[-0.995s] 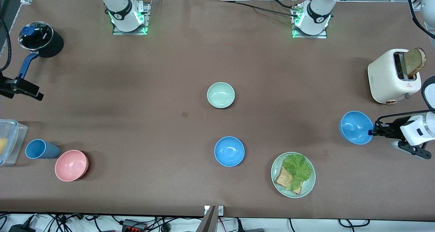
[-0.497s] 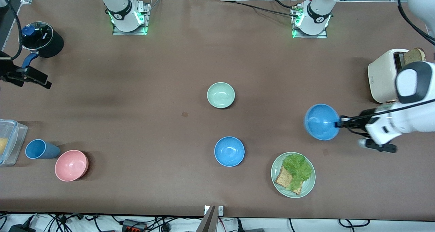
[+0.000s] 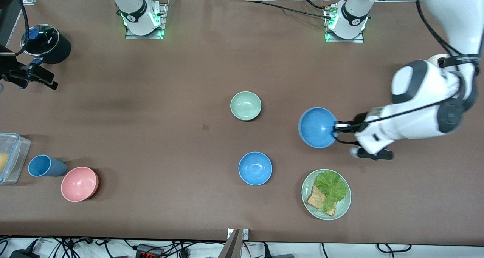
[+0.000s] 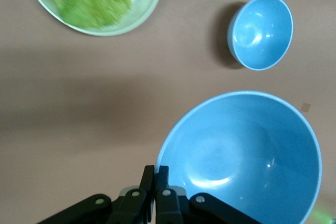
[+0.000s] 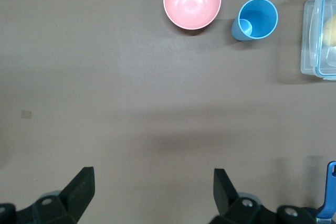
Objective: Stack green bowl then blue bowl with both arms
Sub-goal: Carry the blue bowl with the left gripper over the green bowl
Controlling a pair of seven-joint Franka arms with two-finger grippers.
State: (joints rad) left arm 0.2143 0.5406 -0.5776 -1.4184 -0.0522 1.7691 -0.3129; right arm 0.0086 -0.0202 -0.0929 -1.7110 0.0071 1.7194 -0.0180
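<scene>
I hold blue bowl [image 3: 317,127] by thin glossy rim, left gripper [image 3: 335,129] clamped; slippery, light; right gripper [image 5: 152,192] apart, waiting near table [image 3: 151,80] end

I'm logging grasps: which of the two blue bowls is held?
The blue bowl pinched at its rim by the left gripper, above the table between the green bowl and the plate. The other blue bowl sits untouched on the table.
</scene>
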